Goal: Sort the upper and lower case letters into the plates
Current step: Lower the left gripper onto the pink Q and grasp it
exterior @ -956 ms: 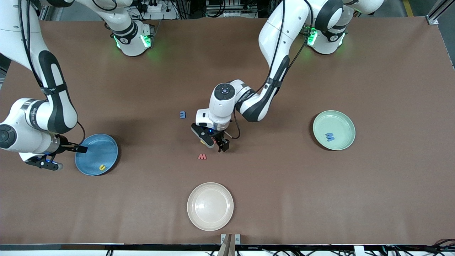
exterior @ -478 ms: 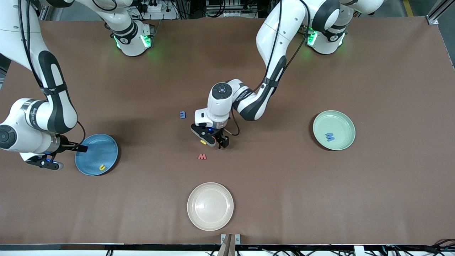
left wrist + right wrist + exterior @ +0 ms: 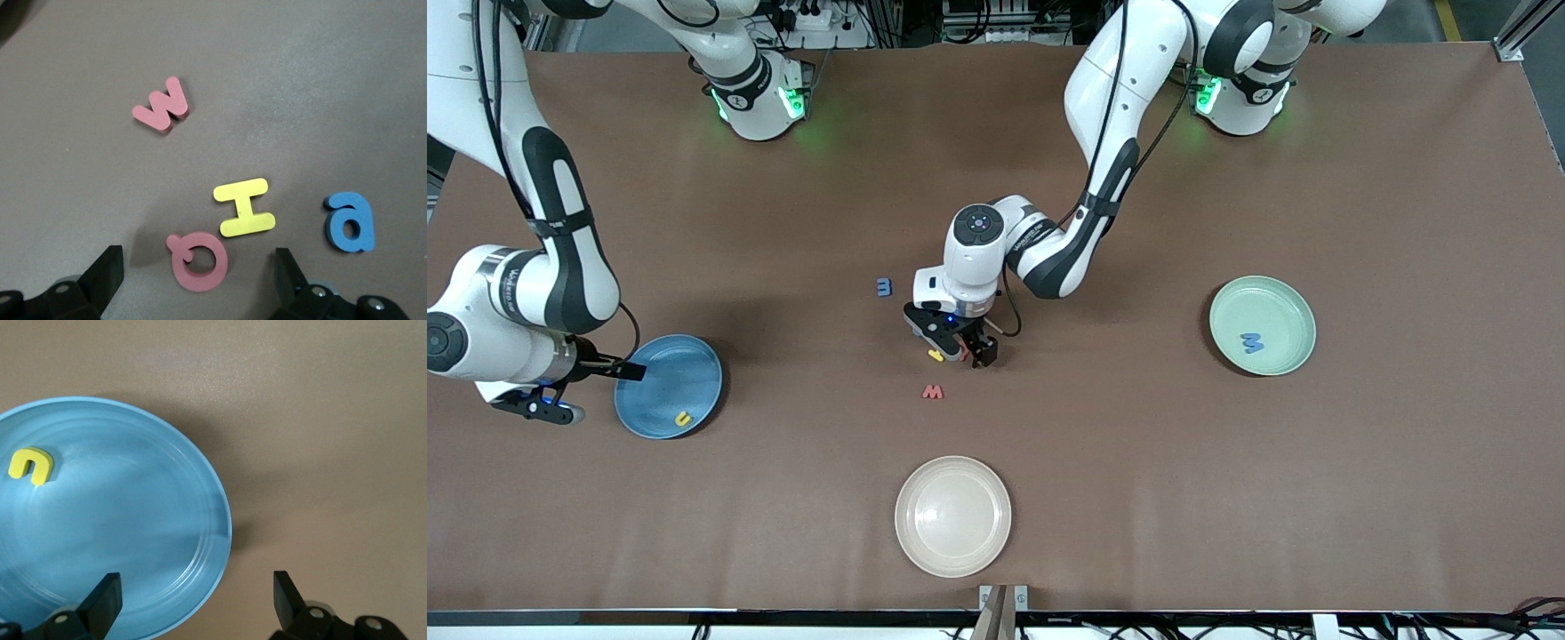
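Front view places the left gripper [image 3: 971, 348] at frame centre, low over a small cluster of letters, jaws spread and holding nothing. Left wrist view shows the cluster: a yellow H [image 3: 243, 207] lies between the spread fingers [image 3: 100, 283], with a red Q [image 3: 198, 261] touching its lower edge and a blue a [image 3: 349, 221] just beside it, outside the jaw line. The long axis of the H runs roughly across the jaw gap, tilted slightly. A red w [image 3: 161, 105] sits apart, at upper left of that frame.

The left arm is judged the nearer one for this cluster; closing on the H risks catching the Q as well.

The right gripper [image 3: 600, 369] waits at lower left of the front view, over the rim of the blue plate [image 3: 694, 373], jaws spread and empty; a yellow u [image 3: 31, 465] lies in that plate. The green plate [image 3: 1294, 316] at right holds a blue W [image 3: 1253, 342]. A blue m [image 3: 884, 286] lies on the table at upper left of the cluster.

In the front view the gripper hides most of the cluster.
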{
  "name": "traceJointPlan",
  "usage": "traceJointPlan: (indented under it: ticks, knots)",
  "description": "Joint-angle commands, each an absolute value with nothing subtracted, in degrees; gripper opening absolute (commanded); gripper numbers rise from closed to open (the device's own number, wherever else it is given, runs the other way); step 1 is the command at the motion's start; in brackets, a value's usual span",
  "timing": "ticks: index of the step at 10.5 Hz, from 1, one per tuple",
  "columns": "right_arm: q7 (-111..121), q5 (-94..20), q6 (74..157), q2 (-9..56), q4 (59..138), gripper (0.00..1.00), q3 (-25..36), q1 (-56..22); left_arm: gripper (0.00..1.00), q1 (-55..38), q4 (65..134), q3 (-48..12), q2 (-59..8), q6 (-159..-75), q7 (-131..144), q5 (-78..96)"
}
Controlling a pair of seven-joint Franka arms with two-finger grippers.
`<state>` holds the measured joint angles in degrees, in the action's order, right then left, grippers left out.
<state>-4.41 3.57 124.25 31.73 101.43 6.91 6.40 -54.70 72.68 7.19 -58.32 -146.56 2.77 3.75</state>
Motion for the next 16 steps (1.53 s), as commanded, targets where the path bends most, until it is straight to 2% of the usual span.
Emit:
traceJointPlan:
  ticks: [1,3,5,6,8,11,13,15,16]
  knots:
    - [-5.2,4.6,123.9,31.7,101.0,1.0,6.2,7.5,0.92,-54.8,73.2,7.4,-58.1,-147.4,1.1,2.1]
    - [-5.2,4.6,123.9,31.7,100.9,1.0,6.2,7.5,0.8,-54.8,73.3,7.4,-58.2,-147.4,1.8,2.2]
    - [-5.2,4.6,123.8,31.7,101.0,1.0,6.2,7.4,0.76,-54.8,73.3,7.4,-58.2,-147.4,2.3,2.6]
    - [-5.2,4.6,123.8,31.7,101.0,1.0,6.2,7.4,0.66,-54.8,73.3,7.4,-58.2,-147.4,3.0,2.7]
    - [-5.2,4.6,123.8,31.7,101.0,1.0,6.2,7.4,0.62,-54.8,73.3,7.4,-58.2,-147.4,6.6,2.7]
    - [-5.3,4.6,123.8,31.7,101.0,1.0,6.2,7.4,0.43,-54.8,73.3,7.3,-58.2,-147.3,9.3,2.7]
    - [-5.4,4.6,123.8,31.7,100.9,1.0,6.2,7.3,0.42,-54.8,73.3,6.6,-58.2,-147.3,11.7,2.8]
    - [-5.4,4.4,124.1,31.7,100.8,1.0,6.1,7.3,0.33,-54.8,73.4,6.6,-58.2,-147.3,12.3,2.8]
    - [-5.4,4.2,124.1,31.7,100.7,1.0,6.1,7.3,0.31,-54.8,73.4,6.6,-58.2,-147.3,12.6,2.8]
